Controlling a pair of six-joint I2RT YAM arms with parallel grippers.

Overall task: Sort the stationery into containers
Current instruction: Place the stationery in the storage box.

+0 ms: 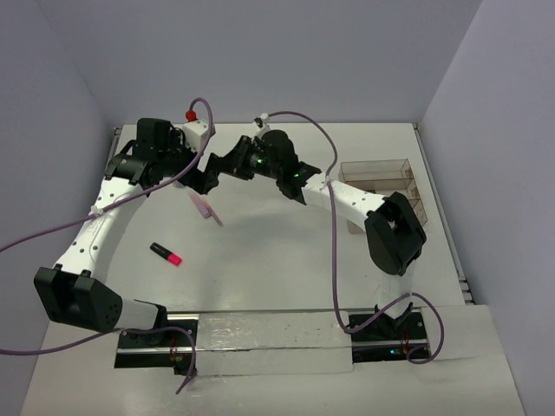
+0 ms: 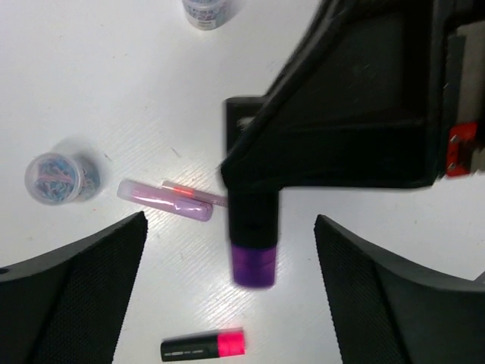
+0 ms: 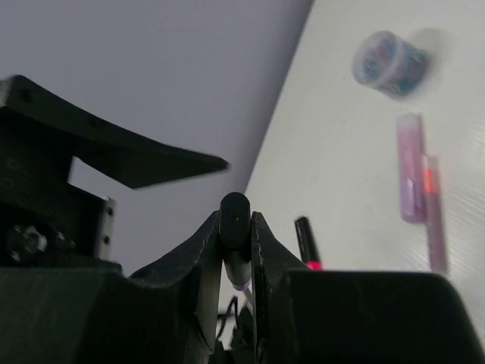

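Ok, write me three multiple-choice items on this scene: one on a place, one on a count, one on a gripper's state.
1. Where is the black marker with the magenta end?
A. Inside a container
B. Between two fingers
C. Loose on the table

2. How many round jars show in the left wrist view?
A. Two
B. One
C. Four

3. The right gripper is:
A. open and empty
B. shut on a purple-ended marker
C. shut on a lid

Answers:
1 C: it lies on bare table, well apart from the tray.
2 A: one jar sits at the left and another at the top edge.
3 B: the right wrist view shows both fingers pressed against the marker's black body.
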